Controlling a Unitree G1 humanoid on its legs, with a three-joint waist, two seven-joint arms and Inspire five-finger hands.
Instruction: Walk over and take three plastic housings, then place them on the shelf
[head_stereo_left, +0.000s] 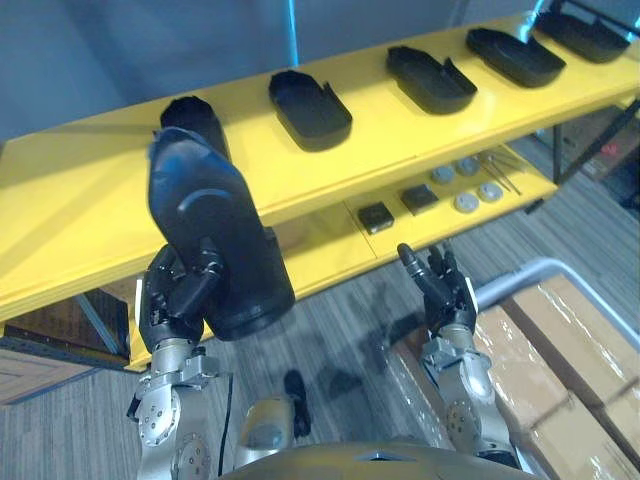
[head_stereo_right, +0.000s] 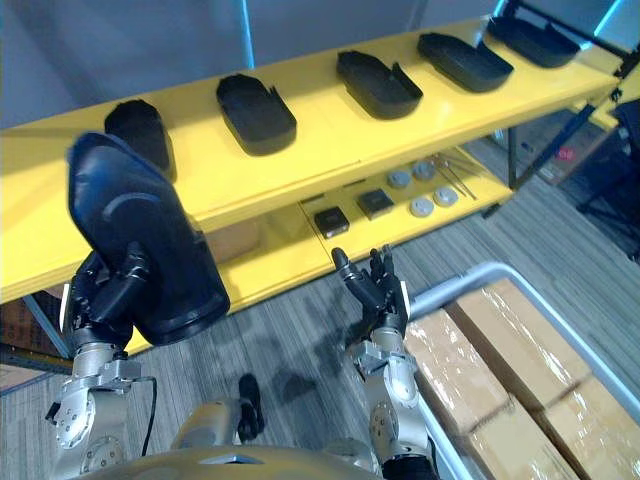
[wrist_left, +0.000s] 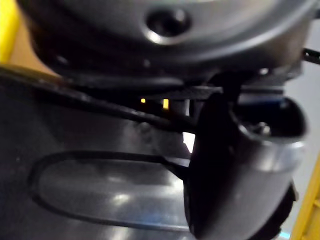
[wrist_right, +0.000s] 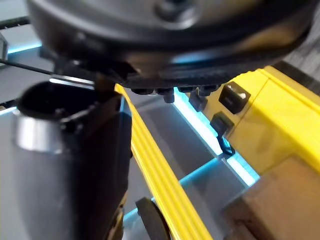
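Note:
My left hand (head_stereo_left: 178, 292) is shut on a large black plastic housing (head_stereo_left: 215, 240), held upright in front of the yellow shelf (head_stereo_left: 90, 190); its thumb (wrist_left: 240, 165) presses on the housing's dark surface (wrist_left: 90, 190). Several more black housings lie in a row on the shelf's top board, among them one (head_stereo_left: 310, 108) left of the middle and another (head_stereo_left: 430, 78) further right. One housing (head_stereo_left: 195, 122) lies just behind the held one. My right hand (head_stereo_left: 440, 288) hangs open and empty above the floor, below the shelf's lower board.
The lower board (head_stereo_left: 330, 240) carries small dark blocks (head_stereo_left: 375, 216) and round grey discs (head_stereo_left: 465, 202). Wrapped cardboard boxes (head_stereo_left: 560, 340) on a metal-railed cart stand at my right. Striped grey floor (head_stereo_left: 330, 340) lies between me and the shelf.

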